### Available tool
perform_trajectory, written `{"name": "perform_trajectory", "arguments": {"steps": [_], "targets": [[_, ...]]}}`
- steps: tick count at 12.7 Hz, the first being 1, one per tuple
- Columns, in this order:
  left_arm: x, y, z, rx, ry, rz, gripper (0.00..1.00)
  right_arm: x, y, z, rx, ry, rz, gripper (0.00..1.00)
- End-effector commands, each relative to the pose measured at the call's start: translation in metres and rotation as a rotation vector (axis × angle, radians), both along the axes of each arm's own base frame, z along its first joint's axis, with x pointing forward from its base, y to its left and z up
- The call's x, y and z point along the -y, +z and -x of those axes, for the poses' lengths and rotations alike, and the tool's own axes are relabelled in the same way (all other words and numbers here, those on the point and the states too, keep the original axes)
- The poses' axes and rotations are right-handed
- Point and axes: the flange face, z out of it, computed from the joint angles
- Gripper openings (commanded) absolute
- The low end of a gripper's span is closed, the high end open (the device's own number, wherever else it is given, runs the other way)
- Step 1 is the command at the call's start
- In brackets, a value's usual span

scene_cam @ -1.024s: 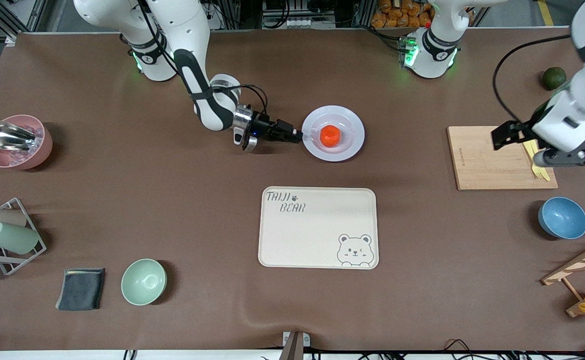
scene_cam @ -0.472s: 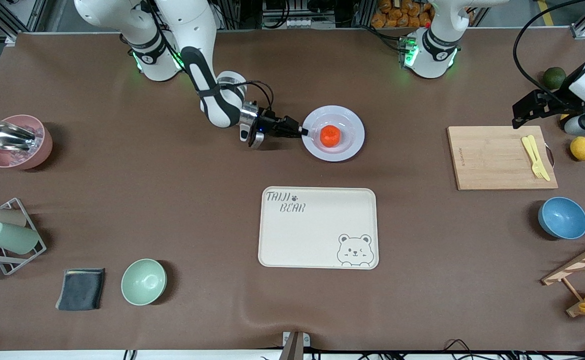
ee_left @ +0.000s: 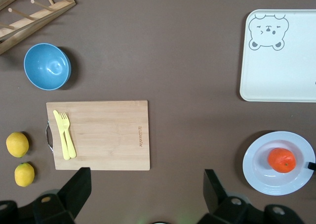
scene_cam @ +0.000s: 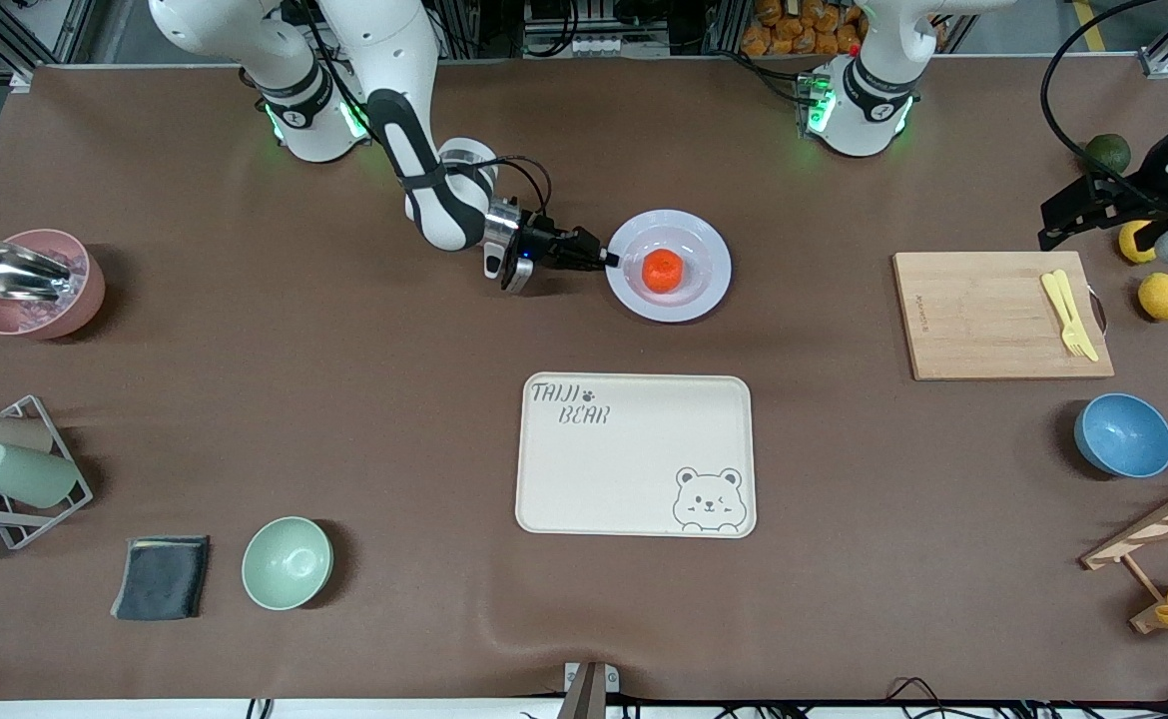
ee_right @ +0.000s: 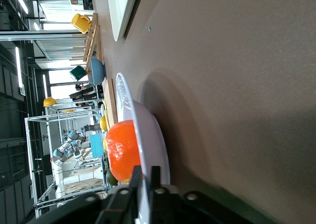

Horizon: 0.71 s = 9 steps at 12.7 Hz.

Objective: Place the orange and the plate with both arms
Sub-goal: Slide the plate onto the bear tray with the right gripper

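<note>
Plate (scene_cam: pixel 696 294) flat, orange (scene_cam: pixel 662 271) on it; right hand (scene_cam: pixel 608 261) pinches rim.

Bear-print tray (scene_cam: pixel 634 454); cutting board (scene_cam: pixel 983 315) with yellow fork (scene_cam: pixel 1068 315); blue bowl (scene_cam: pixel 1123 435); green bowl (scene_cam: pixel 287 562)

The plate's (ee_right: pixel 148 150) rim is hidden where the right gripper's (ee_right: pixel 145 182) fingers (ee_right: pixel 134 184) meet it.

Brown-covered table (scene_cam: pixel 344 350), metal frame racks past its edge, ceiling strip lights (ee_right: pixel 19 1)
</note>
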Motion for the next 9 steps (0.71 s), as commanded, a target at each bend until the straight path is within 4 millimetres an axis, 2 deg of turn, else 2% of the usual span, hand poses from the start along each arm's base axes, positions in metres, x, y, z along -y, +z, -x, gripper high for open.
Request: {"name": "perform_trajectory", "arguments": {"steps": [1, 3, 6, 9], "targets": [[-0.001, 0.004, -0.001, -0.009, 0.003, 0.022, 1.0, -0.007, -0.003, -0.002, 0.029, -0.112, -0.005, 0.0], [0.001, 0.003, -0.001, -0.012, 0.0, 0.023, 1.0, -0.009, 0.007, -0.01, 0.035, -0.127, -0.033, 0.0], [0.002, -0.007, -0.005, -0.032, -0.003, 0.023, 1.0, -0.017, 0.041, -0.024, 0.031, -0.203, -0.107, 0.0], [0.002, -0.006, -0.005, -0.031, -0.006, 0.023, 1.0, -0.024, 0.065, -0.031, -0.014, -0.249, -0.171, 0.0]]}}
